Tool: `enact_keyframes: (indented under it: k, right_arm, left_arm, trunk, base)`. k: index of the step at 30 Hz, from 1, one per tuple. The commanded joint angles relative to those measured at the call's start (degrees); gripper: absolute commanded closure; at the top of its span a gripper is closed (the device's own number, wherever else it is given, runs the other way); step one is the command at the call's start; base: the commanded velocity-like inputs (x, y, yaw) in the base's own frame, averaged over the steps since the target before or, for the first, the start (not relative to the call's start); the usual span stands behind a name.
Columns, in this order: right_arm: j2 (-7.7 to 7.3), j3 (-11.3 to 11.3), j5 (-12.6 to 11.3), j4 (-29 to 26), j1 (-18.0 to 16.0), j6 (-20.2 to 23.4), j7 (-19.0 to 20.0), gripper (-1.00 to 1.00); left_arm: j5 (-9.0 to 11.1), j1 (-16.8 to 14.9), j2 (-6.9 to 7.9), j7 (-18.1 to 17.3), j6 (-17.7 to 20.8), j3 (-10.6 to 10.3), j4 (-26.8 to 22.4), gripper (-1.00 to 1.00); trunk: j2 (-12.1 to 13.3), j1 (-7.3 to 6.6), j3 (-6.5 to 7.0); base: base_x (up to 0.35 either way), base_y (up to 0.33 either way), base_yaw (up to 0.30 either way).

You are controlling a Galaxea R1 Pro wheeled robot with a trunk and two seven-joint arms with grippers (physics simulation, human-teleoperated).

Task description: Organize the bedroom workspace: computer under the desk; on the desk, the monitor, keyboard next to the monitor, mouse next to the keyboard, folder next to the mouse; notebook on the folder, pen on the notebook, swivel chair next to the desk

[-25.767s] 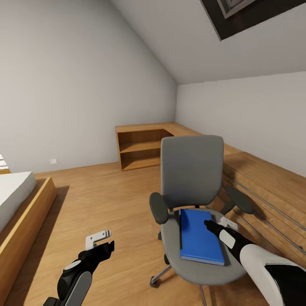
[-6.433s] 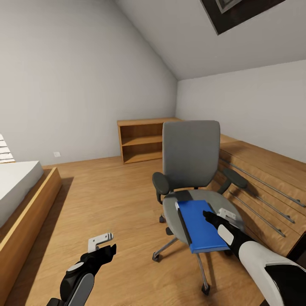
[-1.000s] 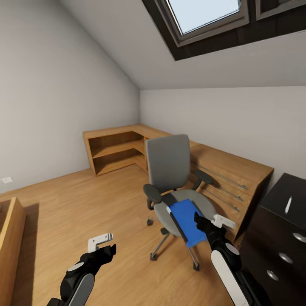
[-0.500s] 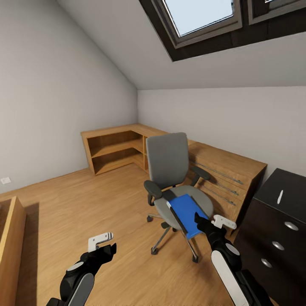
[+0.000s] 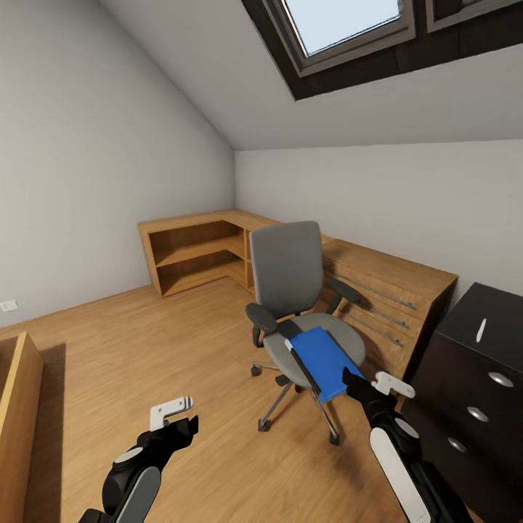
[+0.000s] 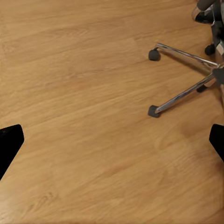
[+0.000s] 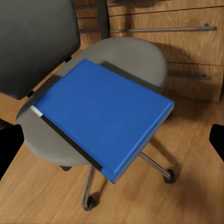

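Your right gripper [image 5: 372, 383] hangs spread and empty just short of the blue folder [image 5: 324, 352], which overhangs the chair [image 5: 290, 280] seat's front edge. Approach level and pinch that overhanging edge; the chair rolls easily.

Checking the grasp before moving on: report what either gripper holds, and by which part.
Nothing is held. The left gripper hangs open over bare floor; the right gripper is open near the blue folder, which lies on the swivel chair.

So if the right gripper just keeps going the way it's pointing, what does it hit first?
Most likely the blue folder lying on the swivel chair seat. The right gripper, open, points at it in the wrist view; its corner overhangs the seat edge toward the gripper.
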Motion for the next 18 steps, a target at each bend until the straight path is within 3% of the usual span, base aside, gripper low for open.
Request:
enact_keyframes:
  k: [1,7,9,11,13,15,16,17,18]
  right_arm:
    - [-0.07,-0.06,-0.30,-0.07,-0.05,0.17,-0.18,-1.00]
    - [-0.08,-0.58,-0.32,0.36,-0.05,0.16,0.25,-1.00]
    - [-0.05,-2.50,-0.42,1.19,-0.05,0.21,0.91,-1.00]
    - [-0.01,-6.79,-1.09,3.68,-0.05,0.60,5.33,-1.00]
    - [-0.06,-10.56,-3.78,6.15,-0.08,1.53,10.09,-1.00]
    - [-0.13,-12.19,-6.12,7.49,-0.11,2.60,12.15,-1.00]
    - [-0.33,-13.71,-8.67,8.97,-0.14,3.64,13.39,-1.00]
    - [-1.88,-17.14,-16.34,11.63,-0.18,5.70,14.59,-1.00]
    - [-2.07,-17.38,-17.64,11.83,-0.19,6.12,14.74,-1.00]
  left_arm:
    - [0.55,-0.05,0.05,0.59,0.06,-0.13,-0.06,-1.00]
    - [0.55,-0.05,0.06,0.59,0.06,-0.13,-0.05,-1.00]
    - [0.55,-0.05,0.05,0.59,0.06,-0.18,-0.05,-1.00]
    - [0.55,-0.05,0.04,0.59,0.06,-0.20,-0.06,-1.00]
    - [0.55,-0.05,0.05,0.59,0.06,-0.21,-0.07,-1.00]
    - [0.55,-0.05,0.04,0.59,0.06,-0.21,-0.07,-1.00]
    - [0.55,-0.05,0.04,0.59,0.04,-0.21,-0.11,-1.00]
    - [0.55,-0.05,0.04,0.59,0.05,-0.28,-0.15,-1.00]
    - [0.55,-0.05,0.04,0.59,0.05,-0.29,-0.15,-1.00]
  trunk:
    - [-0.45,0.22,-0.24]
    - [-2.85,1.54,-1.32]
    - [-3.66,1.98,-1.68]
    - [-4.46,2.42,-2.04]
    - [-5.26,2.86,-2.40]
    - [-6.06,3.30,-2.76]
    - [-6.46,3.52,-2.94]
    - [-6.86,3.74,-3.12]
    - [-7.27,3.96,-3.30]
  base:
    - [0.000,0.000,0.000]
    - [0.000,0.000,0.000]
    - [0.000,0.000,0.000]
    - [0.000,0.000,0.000]
    - [0.000,0.000,0.000]
    - [0.000,0.000,0.000]
    - [0.000,0.000,0.000]
    - [0.000,0.000,0.000]
    - [0.000,0.000,0.000]
